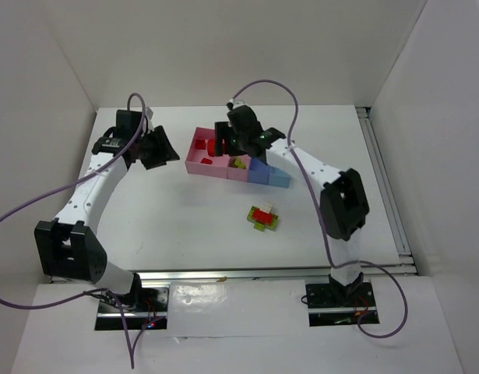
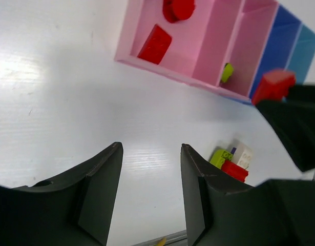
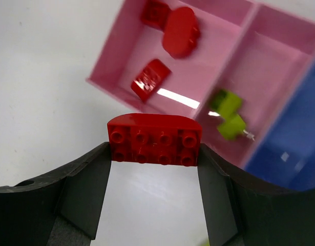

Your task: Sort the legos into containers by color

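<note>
My right gripper (image 3: 154, 154) is shut on a red brick (image 3: 154, 139) with a rounded top. It holds the brick above the near edge of the wide pink bin (image 3: 116, 56); it also shows in the top view (image 1: 222, 144). That bin holds red bricks (image 3: 150, 79). The narrower pink bin (image 3: 280, 61) holds a yellow-green brick (image 3: 228, 115). A small pile of red, white and yellow-green bricks (image 1: 263, 216) lies on the table in front of the bins. My left gripper (image 1: 165, 148) is open and empty, left of the bins, above bare table (image 2: 151, 154).
The blue bin (image 1: 260, 173) and the light blue bin (image 1: 280, 179) sit at the row's right end. White walls enclose the table on the left, back and right. A metal rail (image 1: 383, 187) runs along the right edge.
</note>
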